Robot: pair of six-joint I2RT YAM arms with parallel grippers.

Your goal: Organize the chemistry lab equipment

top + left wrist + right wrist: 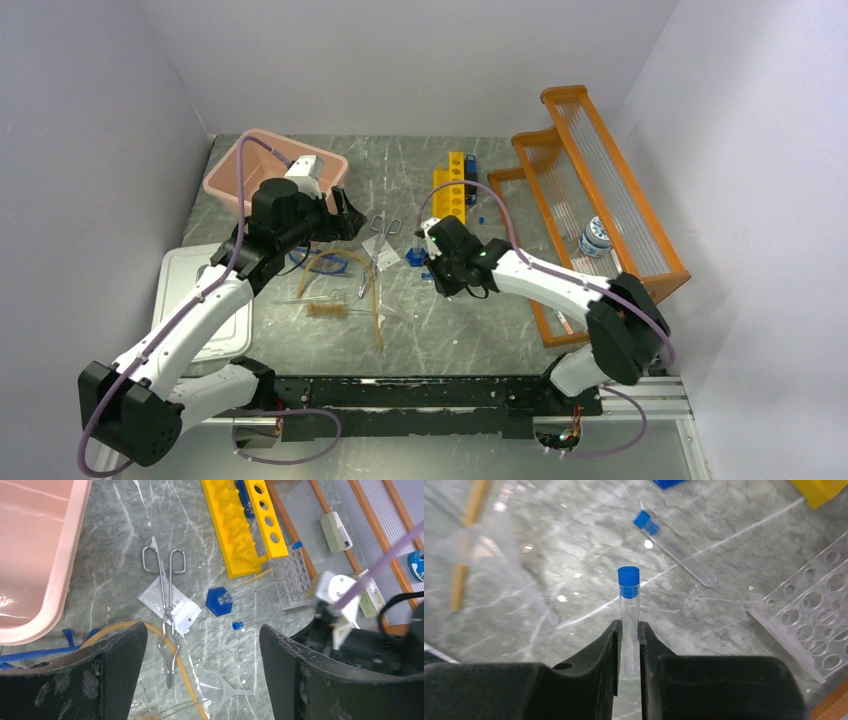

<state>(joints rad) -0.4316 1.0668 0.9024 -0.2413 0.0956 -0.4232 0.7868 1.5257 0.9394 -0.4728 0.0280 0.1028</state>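
Both right jaws pinch a blue-capped glass tube (629, 611).

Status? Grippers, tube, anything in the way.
Right gripper jaws shut on blue-capped tube. Left gripper open, empty, above metal crucible tongs. Second capped tube lying loose ahead, clear rack to the side; nothing seen blocking.

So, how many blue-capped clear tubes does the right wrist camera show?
2. One blue-capped clear tube is clamped in the right tool; the other blue-capped tube lies on the grey marble table beyond it. More may be outside this view.
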